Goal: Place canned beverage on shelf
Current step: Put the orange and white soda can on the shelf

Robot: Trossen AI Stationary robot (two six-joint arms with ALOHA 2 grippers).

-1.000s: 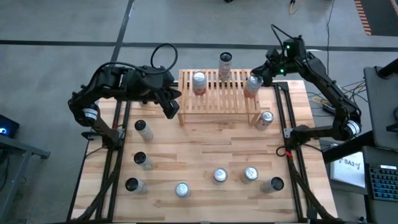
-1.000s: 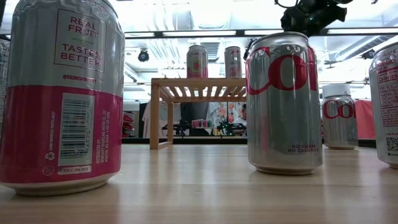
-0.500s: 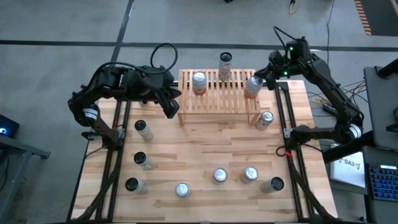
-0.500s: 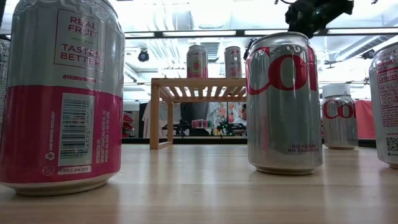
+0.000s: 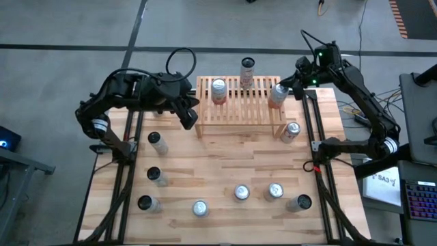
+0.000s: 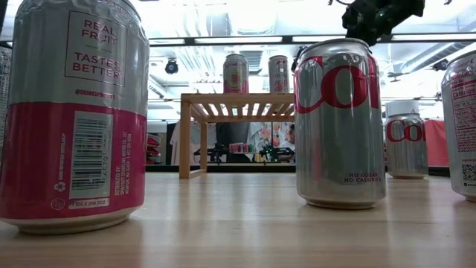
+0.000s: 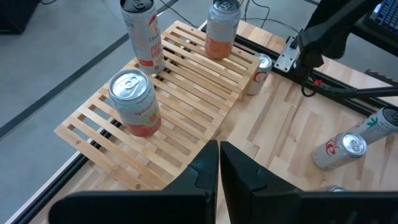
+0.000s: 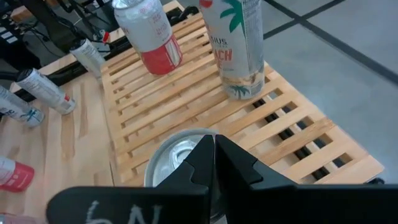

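The light wooden slatted shelf [image 5: 239, 106] stands at the table's far side. Three cans stand upright on it: a silver and pink one [image 5: 218, 89], a tall one [image 5: 247, 70] at its far edge, and one at its right end [image 5: 276, 95]. My right gripper [image 5: 288, 85] is shut, just above and to the right of that right-end can, whose top [image 8: 180, 155] shows below the fingers. My left gripper [image 5: 186, 120] is shut and empty, hanging by the shelf's left end; the shelf [image 7: 161, 118] lies before it.
Several loose cans stand on the tabletop: a Coke can [image 5: 291, 131] by the shelf's right leg, three along the left [image 5: 158, 142], and several near the front edge [image 5: 241, 193]. Black rails run along both sides of the table [image 5: 321, 164].
My right gripper has barely moved and is still just above the can at the shelf's right end. That can stays upright on the shelf.
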